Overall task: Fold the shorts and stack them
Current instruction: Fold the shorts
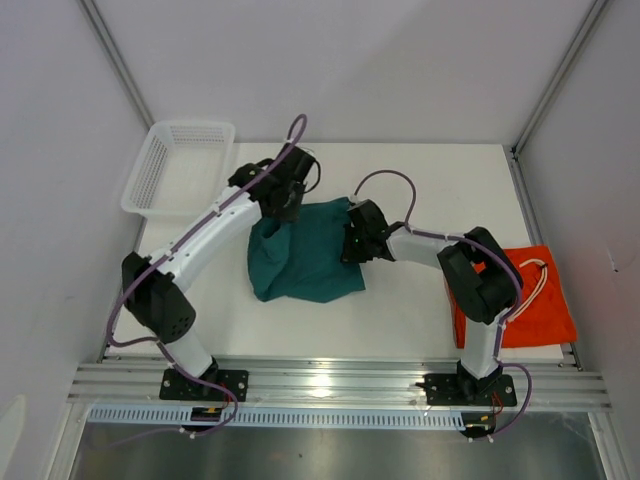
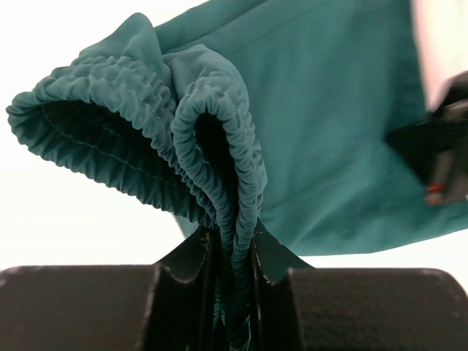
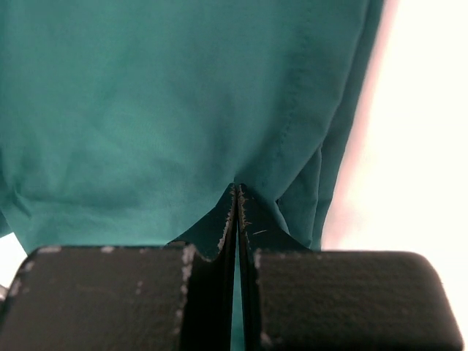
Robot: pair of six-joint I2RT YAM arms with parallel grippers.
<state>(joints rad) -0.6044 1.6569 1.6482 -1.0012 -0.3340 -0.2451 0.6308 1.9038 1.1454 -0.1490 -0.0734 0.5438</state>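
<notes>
The teal green shorts (image 1: 305, 260) lie bunched in the middle of the table, partly lifted. My left gripper (image 1: 283, 203) is shut on their gathered elastic waistband (image 2: 219, 161) at the upper left corner. My right gripper (image 1: 352, 240) is shut on a thin fold of the same shorts (image 3: 168, 110) at their right edge. The orange-red shorts (image 1: 535, 300) with a white drawstring (image 1: 540, 275) lie folded flat at the right of the table, partly under the right arm.
A white mesh basket (image 1: 178, 165) stands at the back left corner of the table (image 1: 420, 180). Metal frame posts and grey walls close in both sides. The right arm's elbow (image 1: 480, 275) hangs over the orange-red shorts.
</notes>
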